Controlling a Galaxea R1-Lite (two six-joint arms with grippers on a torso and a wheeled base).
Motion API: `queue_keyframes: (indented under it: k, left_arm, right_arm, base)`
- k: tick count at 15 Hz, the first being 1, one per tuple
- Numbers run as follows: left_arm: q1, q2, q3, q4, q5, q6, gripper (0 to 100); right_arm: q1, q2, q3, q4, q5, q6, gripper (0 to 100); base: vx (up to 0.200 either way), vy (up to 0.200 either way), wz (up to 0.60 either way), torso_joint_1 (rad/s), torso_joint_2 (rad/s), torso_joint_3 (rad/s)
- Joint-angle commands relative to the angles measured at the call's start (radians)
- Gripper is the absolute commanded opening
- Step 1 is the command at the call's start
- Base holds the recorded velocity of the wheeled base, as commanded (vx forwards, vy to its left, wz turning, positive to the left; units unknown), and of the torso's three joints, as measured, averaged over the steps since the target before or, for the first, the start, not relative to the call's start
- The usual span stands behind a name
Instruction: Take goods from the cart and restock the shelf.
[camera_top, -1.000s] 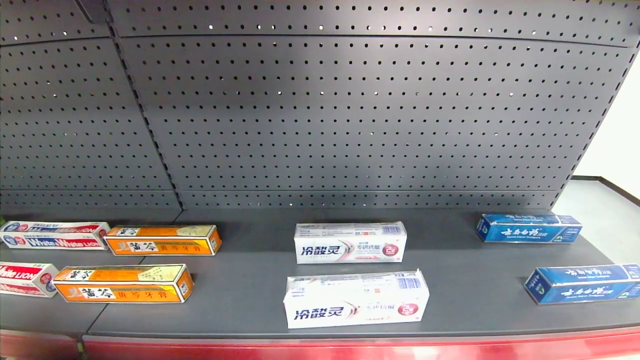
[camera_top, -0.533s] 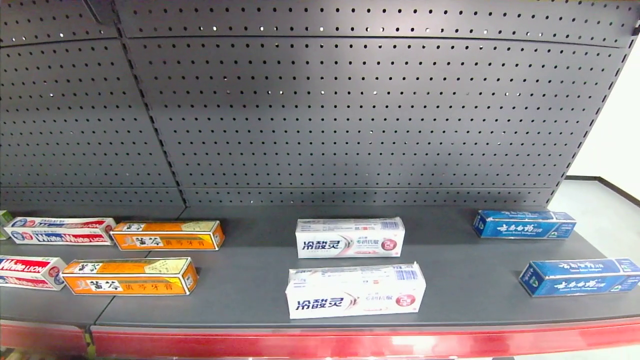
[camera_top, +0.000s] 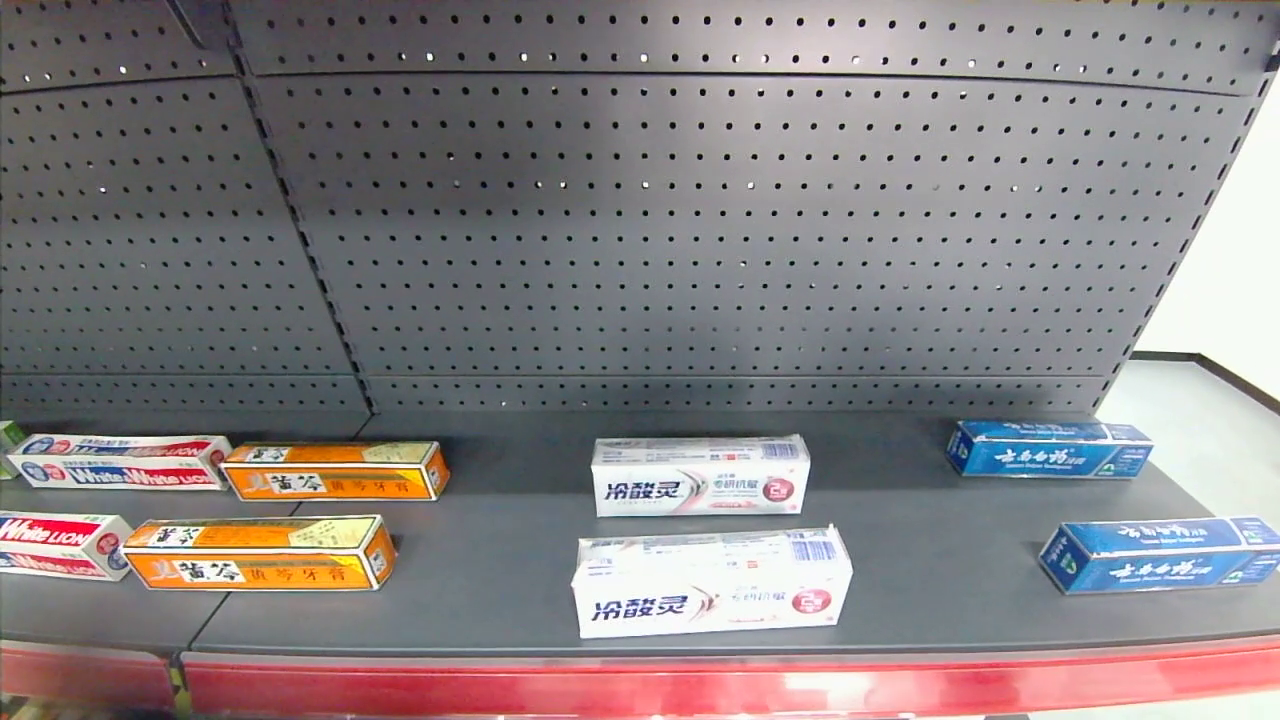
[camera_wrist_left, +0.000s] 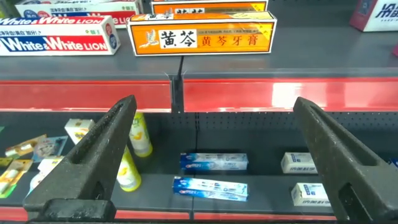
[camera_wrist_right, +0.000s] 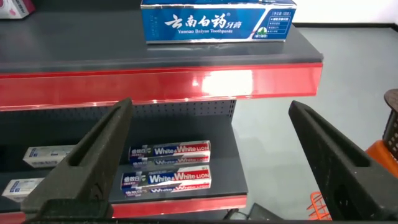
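At the left edge the front red-white box (camera_top: 55, 545) is cut off, and a green scrap (camera_top: 8, 440) beside the rear red-white box (camera_top: 125, 462) is too small to identify. The front blue box (camera_top: 1160, 555) runs out of view on the right. In the right wrist view an orange frame (camera_wrist_right: 379, 155) is clipped by the border, and we cannot tell what it is. The goods lie flat on the grey shelf (camera_top: 520, 600) in two rows. From the left they are the red-white boxes, the front orange box (camera_top: 260, 553), the rear orange box (camera_top: 335, 471), the front white box (camera_top: 712, 582), the rear white box (camera_top: 700, 475), then the rear blue box (camera_top: 1050, 448) and the front one. Bare shelf lies between orange and white boxes, between white and blue boxes, and behind the rear row up to the pegboard (camera_top: 700, 250). The front boxes sit near the red lip (camera_top: 700, 685). The left gripper (camera_wrist_left: 217, 165) hangs before that lip with jaws spread wide and nothing between them. It frames a lower shelf (camera_wrist_left: 267, 202) with small boxes and yellow bottles (camera_wrist_left: 134, 146). The right gripper (camera_wrist_right: 211, 165) is likewise wide apart and empty, below the front blue box.
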Motion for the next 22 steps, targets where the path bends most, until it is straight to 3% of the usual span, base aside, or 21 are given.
queue_keyframes:
  k: [1, 20, 21, 22]
  left_arm:
    - [0.0, 0.0, 0.0, 0.0, 0.0, 0.0, 100]
    - [0.0, 0.0, -0.002, 0.0, -0.001, -0.008, 100]
    - [0.0, 0.0, -0.002, 0.0, 0.0, -0.009, 100]
    - [0.0, 0.0, -0.002, 0.0, 0.0, -0.009, 100]
  right_arm:
    - [0.0, 0.002, 0.0, -0.001, 0.001, 0.0, 100]
    - [0.003, 0.002, 0.0, 0.002, 0.001, 0.0, 100]
    - [0.01, 0.003, 0.0, 0.002, 0.001, 0.0, 100]
    - [0.075, 0.006, -0.005, 0.007, 0.001, 0.0, 100]
  base:
    - [0.0, 0.0, 0.0, 0.0, 0.0, 0.0]
    - [0.0, 0.0, 0.0, 0.0, 0.0, 0.0]
    - [0.0, 0.0, 0.0, 0.0, 0.0, 0.0]
    - [0.0, 0.0, 0.0, 0.0, 0.0, 0.0]
